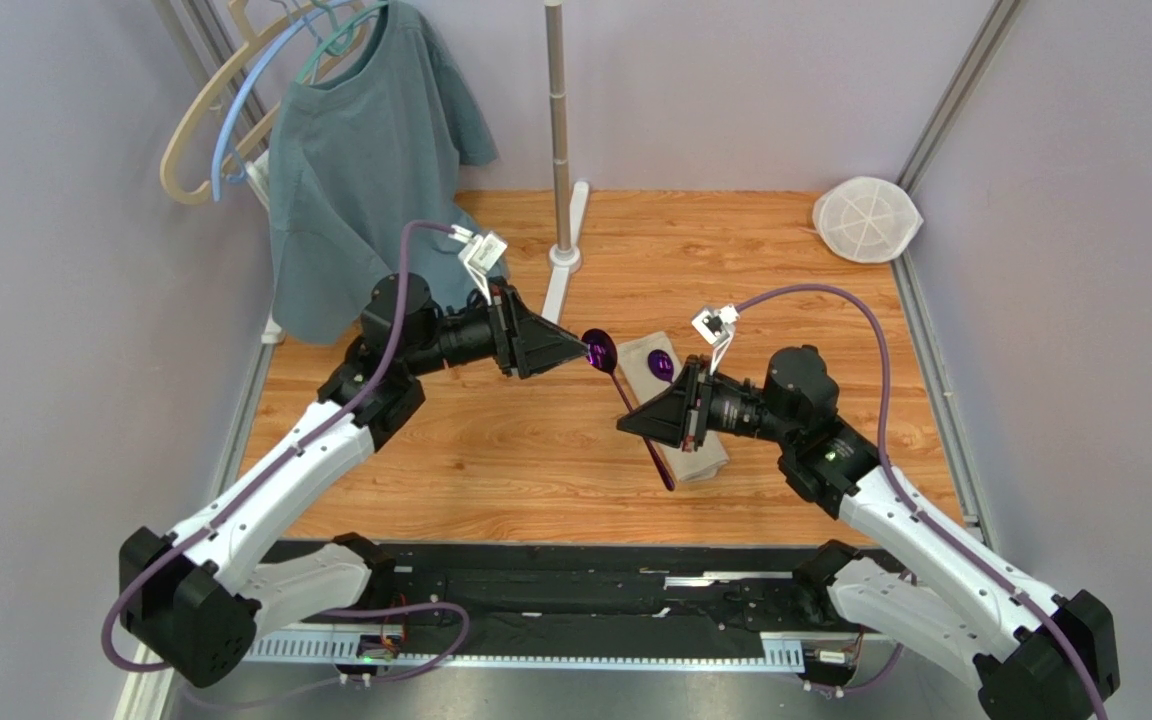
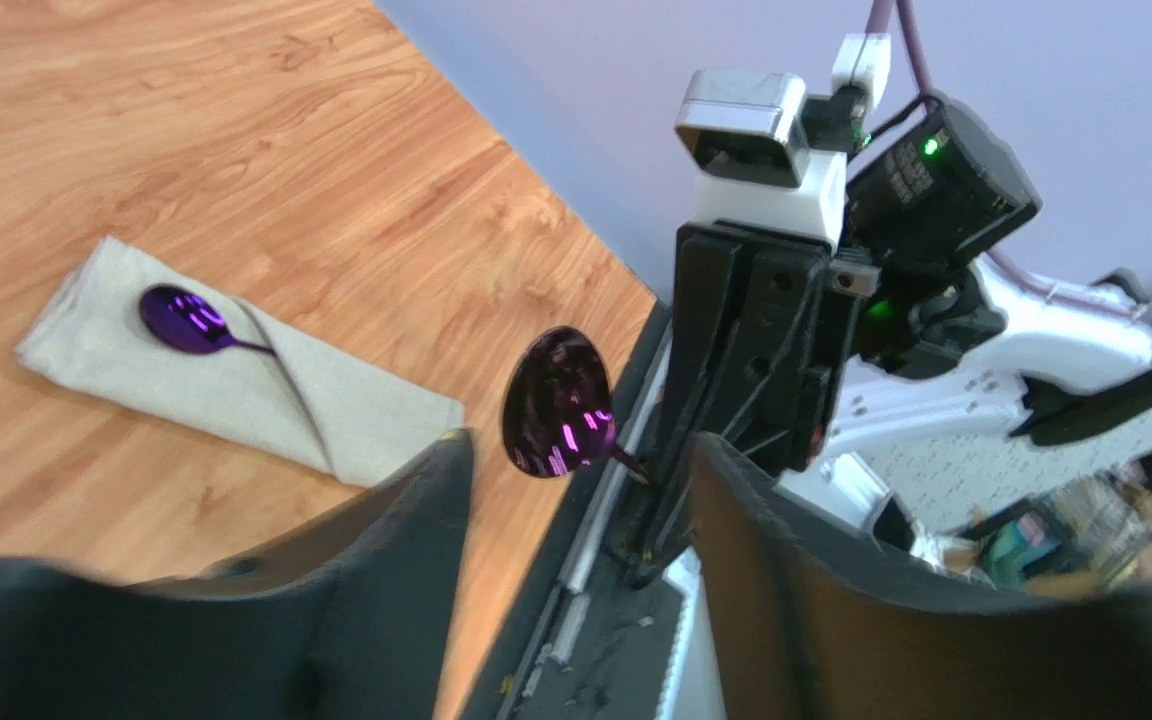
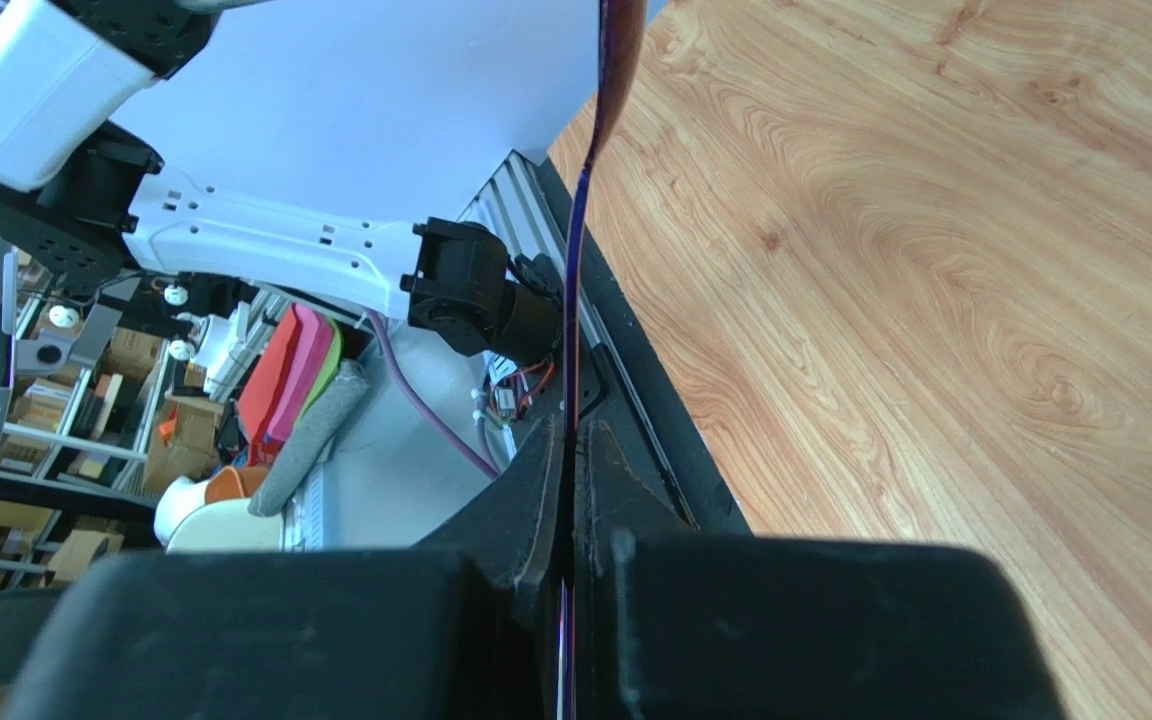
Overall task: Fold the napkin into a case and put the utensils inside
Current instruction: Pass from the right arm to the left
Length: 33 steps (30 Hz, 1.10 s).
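Note:
The napkin lies folded as a narrow beige case [image 1: 699, 462] [image 2: 319, 408] on the wooden table. One utensil rests on it, its purple bowl [image 1: 660, 363] [image 2: 184, 318] at the far end. My right gripper [image 1: 633, 425] [image 3: 575, 443] is shut on the thin handle [image 3: 585, 225] of the other spoon, held in the air. That spoon's purple bowl [image 1: 599, 354] [image 2: 557, 402] hangs just beyond the tips of my left gripper [image 1: 579, 348] [image 2: 575, 450]. The left gripper is open, with a wide gap and nothing between its fingers [image 2: 387, 570].
A grey-green T-shirt [image 1: 364, 150] hangs on hangers at the back left. A metal pole on a white foot [image 1: 557, 135] stands behind the middle. A white mesh disc [image 1: 868, 219] lies in the back right corner. A black rail [image 1: 567, 600] runs along the near edge.

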{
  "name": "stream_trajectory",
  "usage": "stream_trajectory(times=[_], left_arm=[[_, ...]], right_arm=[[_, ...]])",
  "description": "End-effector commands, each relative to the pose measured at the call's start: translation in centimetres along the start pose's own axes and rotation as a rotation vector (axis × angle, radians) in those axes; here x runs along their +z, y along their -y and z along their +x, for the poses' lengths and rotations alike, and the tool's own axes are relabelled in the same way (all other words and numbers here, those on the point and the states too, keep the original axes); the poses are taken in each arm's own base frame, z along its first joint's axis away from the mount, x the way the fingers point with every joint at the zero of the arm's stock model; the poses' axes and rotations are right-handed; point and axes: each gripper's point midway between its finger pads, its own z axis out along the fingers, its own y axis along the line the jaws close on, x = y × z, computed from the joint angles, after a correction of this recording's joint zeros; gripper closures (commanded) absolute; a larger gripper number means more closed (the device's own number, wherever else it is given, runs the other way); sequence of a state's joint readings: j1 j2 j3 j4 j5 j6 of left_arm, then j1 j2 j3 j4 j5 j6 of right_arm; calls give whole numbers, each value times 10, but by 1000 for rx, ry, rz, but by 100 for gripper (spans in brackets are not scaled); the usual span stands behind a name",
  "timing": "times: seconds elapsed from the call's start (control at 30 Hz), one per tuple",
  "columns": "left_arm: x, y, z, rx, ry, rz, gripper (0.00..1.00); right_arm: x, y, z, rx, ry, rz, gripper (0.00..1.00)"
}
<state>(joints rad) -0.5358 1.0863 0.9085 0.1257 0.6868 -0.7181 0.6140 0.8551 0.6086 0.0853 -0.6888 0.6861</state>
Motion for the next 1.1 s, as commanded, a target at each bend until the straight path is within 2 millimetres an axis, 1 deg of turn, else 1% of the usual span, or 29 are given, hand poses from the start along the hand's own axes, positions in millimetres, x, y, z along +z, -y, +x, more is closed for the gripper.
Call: stream_trajectory(times=[0.0,0.03,0.1,0.13,0.17,0.23,0.27,0.33,0.37,0.47,0.53,0.57,0.6,0.63,0.67,0.7,0.73,0.77,0.8,0.83,0.87,0.9,0.93,0.97,1.0,1.03,1.07], left_arm=[[-23,21,-29,152,91,-54,29],[-26,22,-31,168,105,-60,27],[-25,20,-29,158,101,-65,27],[-21,15,-24,138,78,-62,27],[-19,13,-22,127,66,-61,30],[-12,11,-16,89,42,-36,31],[-9,12,-17,93,54,-13,33],[-2,6,-12,66,26,-2,34],[0,5,-13,62,26,4,35],[8,1,-11,27,26,26,35],[11,3,-11,-4,28,53,35],[13,5,-14,6,47,73,40],[14,5,-15,1,49,82,48],[17,3,-14,-9,43,87,61],[19,2,-15,-12,43,86,86],[21,-1,-14,-17,40,81,93],[23,-8,-11,-18,35,60,96],[24,-14,-11,-13,35,31,100],[25,-22,-10,-2,31,-6,100],[26,-42,-5,17,19,-88,100],[27,-49,-8,39,25,-116,100],[29,-56,-9,60,28,-141,100],[33,-72,-7,84,25,-185,100],[35,-78,-11,100,32,-196,100],[42,-93,-7,96,16,-217,100],[45,-100,-9,109,20,-223,100],[48,-108,-14,108,24,-230,100]], right_arm=[[-4,-15,-14,-83,38,-32,100],[-4,-16,-14,-83,40,-33,100],[-4,-16,-15,-90,42,-39,100],[-4,-17,-16,-93,44,-43,100],[-4,-18,-16,-91,42,-45,100],[-4,-21,-18,-93,43,-54,100],[-3,-22,-19,-93,46,-57,100],[-3,-23,-20,-92,50,-63,100],[-3,-25,-20,-94,52,-70,100],[-2,-25,-20,-89,53,-76,100],[-1,-23,-19,-83,50,-80,100],[-1,-23,-19,-81,50,-80,100],[0,-22,-19,-77,47,-81,100],[1,-21,-17,-74,43,-82,100],[1,-19,-17,-69,41,-76,100],[2,-16,-19,-64,48,-56,100],[2,-9,-21,-79,52,-16,98],[-1,14,-5,-17,-14,110,88],[-8,47,-11,-3,27,305,72],[-17,62,-15,-9,28,425,48],[-34,90,7,55,-40,588,38],[-47,111,8,64,-24,716,34],[-57,127,17,92,-44,776,34],[-63,136,27,125,-70,818,34],[-70,147,35,156,-70,872,34],[-75,153,39,181,-69,891,38],[-78,161,55,218,-89,914,42]])
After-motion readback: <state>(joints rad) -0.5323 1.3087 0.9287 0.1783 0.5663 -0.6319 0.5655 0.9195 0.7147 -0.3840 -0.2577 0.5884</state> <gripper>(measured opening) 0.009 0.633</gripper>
